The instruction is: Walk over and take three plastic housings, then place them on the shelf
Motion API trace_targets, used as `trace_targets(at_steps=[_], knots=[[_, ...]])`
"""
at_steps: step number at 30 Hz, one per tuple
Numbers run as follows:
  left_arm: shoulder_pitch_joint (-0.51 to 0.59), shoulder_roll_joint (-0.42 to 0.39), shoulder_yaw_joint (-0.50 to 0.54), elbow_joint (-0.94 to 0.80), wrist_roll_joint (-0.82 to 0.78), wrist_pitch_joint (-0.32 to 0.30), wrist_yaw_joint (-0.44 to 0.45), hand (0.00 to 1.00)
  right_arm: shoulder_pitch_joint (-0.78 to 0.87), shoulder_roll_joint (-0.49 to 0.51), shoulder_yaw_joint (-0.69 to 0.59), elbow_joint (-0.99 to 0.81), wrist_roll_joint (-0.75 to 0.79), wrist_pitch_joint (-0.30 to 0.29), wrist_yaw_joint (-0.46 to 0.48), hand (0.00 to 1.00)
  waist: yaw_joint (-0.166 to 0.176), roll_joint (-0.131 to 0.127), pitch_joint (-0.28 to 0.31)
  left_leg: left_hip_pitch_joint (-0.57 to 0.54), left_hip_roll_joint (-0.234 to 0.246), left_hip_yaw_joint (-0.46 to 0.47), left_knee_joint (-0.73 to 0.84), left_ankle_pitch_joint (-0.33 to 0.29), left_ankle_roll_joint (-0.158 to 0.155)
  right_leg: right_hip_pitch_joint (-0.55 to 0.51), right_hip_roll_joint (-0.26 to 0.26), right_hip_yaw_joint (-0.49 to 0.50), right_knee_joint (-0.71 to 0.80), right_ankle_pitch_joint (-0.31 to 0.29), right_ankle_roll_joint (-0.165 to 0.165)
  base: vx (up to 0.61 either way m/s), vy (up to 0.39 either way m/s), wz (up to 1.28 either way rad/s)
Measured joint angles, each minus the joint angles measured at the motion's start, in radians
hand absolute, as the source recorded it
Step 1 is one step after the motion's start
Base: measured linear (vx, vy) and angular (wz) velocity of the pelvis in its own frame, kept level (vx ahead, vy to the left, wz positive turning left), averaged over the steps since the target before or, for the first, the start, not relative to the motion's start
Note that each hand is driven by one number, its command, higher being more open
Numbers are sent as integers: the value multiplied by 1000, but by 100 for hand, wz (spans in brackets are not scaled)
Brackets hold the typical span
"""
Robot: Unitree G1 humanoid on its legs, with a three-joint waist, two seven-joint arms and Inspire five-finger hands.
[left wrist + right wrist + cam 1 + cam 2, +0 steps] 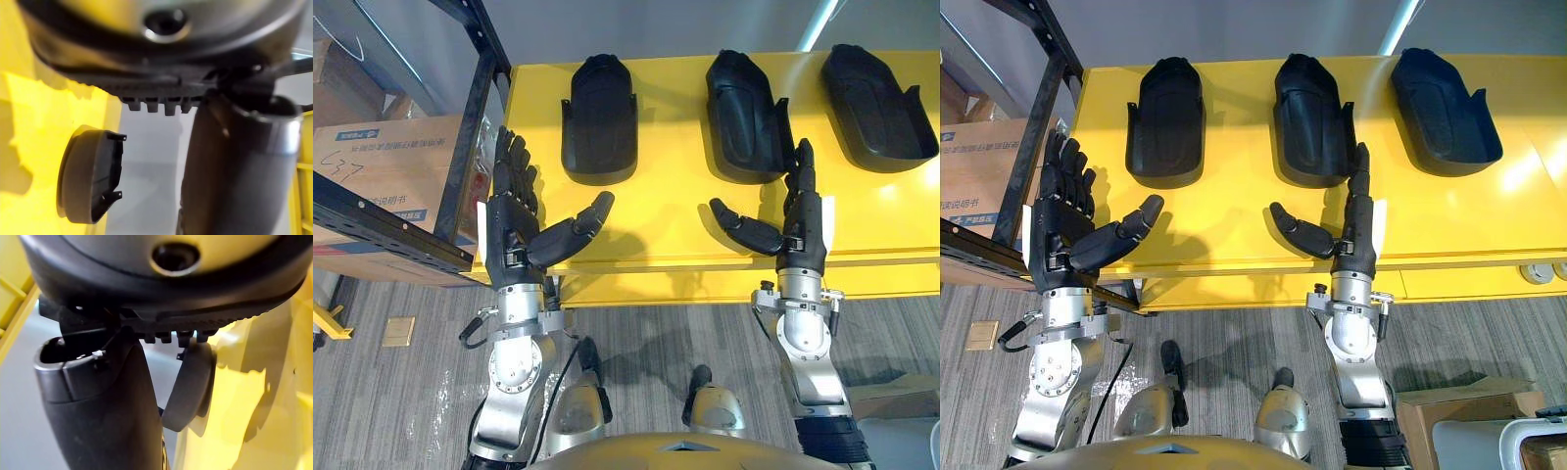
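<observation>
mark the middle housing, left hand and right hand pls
middle housing [744,116], left eye view, centre of its shell.
left hand [512,227], left eye view, back of the hand.
right hand [803,230], left eye view, hand's body below the fingers.

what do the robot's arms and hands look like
The left arm and right arm are silver-grey metal with round joint housings near the wrists. The left hand and right hand are dark, with slim fingers, a thick rounded thumb and a white panel along the outer side of each.
</observation>
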Motion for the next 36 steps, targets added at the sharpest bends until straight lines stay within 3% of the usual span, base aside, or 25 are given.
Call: trace_targets(at_steps=[21,28,33,36], knots=[[-28,0,30,4,0,0,-23,100,-76,0,-48,46,-4,-2,-8,100,0,1,9,-2,1,-8,0,7,1,0,-1,-9,11,-3,-4,0,0,0],[-28,0,32,4,0,0,-39,100,-70,0,-48,37,-85,-2,-25,100,0,-1,11,-1,1,-6,0,7,1,1,-1,-8,11,-3,-4,0,0,0],[-25,0,33,4,-1,0,-42,100,16,0,-67,-106,-164,7,-45,100,2,-3,12,15,2,12,-1,1,-2,6,-1,8,8,-1,-3,1,0,-8],[-22,0,33,4,-3,-1,-54,100,68,-12,-156,-186,-206,41,-44,100,-4,-8,10,43,3,37,-1,-9,-3,26,1,26,-9,7,0,6,1,-23]])
